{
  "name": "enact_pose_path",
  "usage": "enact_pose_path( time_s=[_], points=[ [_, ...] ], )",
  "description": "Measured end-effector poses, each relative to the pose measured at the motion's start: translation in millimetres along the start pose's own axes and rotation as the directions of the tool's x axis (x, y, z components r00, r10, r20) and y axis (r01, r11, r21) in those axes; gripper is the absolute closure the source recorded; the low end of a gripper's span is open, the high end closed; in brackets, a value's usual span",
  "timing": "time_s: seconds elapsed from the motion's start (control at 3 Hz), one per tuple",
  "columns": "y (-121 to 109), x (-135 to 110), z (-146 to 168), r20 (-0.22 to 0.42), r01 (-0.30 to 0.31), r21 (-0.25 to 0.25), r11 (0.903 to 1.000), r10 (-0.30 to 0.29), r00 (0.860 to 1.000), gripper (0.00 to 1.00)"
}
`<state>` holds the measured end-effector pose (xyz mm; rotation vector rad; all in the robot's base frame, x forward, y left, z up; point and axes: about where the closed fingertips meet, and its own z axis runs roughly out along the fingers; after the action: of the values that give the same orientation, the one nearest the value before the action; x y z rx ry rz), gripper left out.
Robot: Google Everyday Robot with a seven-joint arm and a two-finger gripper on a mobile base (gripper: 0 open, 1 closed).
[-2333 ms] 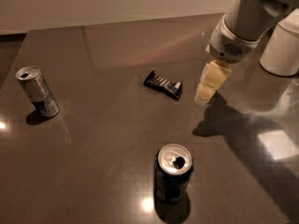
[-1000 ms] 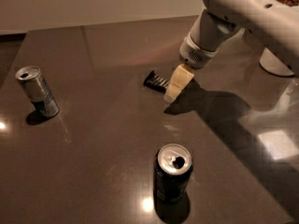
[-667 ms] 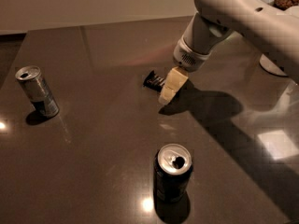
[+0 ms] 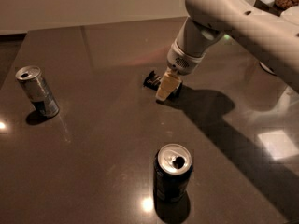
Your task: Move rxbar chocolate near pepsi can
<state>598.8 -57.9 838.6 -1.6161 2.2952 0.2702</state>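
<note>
The rxbar chocolate (image 4: 152, 80), a small flat black bar, lies on the dark table near the middle. Both its ends show; the middle is hidden behind my gripper. My gripper (image 4: 165, 88), with cream-coloured fingers on a white arm, reaches down from the upper right and stands right over the bar. The pepsi can (image 4: 172, 172), dark blue with a silver top, stands upright at the front centre, well apart from the bar.
A slimmer silver-and-blue can (image 4: 37, 91) stands at the left. The dark glossy table (image 4: 93, 139) runs to a pale wall at the back. A white object (image 4: 280, 59) stands at the right edge, behind the arm.
My gripper has moved left and down, from right of the bar to directly over it, covering most of it. The bar and both cans have not moved.
</note>
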Motion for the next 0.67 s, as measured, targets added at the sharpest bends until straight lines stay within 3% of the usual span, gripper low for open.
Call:
enact_pose_path(
  time_s=[0.33, 0.67],
  points=[
    [0, 0, 2, -0.007, -0.001, -0.008, 1.0, 0.001, 1.0, 0.61],
    [4, 6, -10, -0.004, 0.01, -0.003, 0.9999, -0.011, 1.0, 0.92]
  ],
)
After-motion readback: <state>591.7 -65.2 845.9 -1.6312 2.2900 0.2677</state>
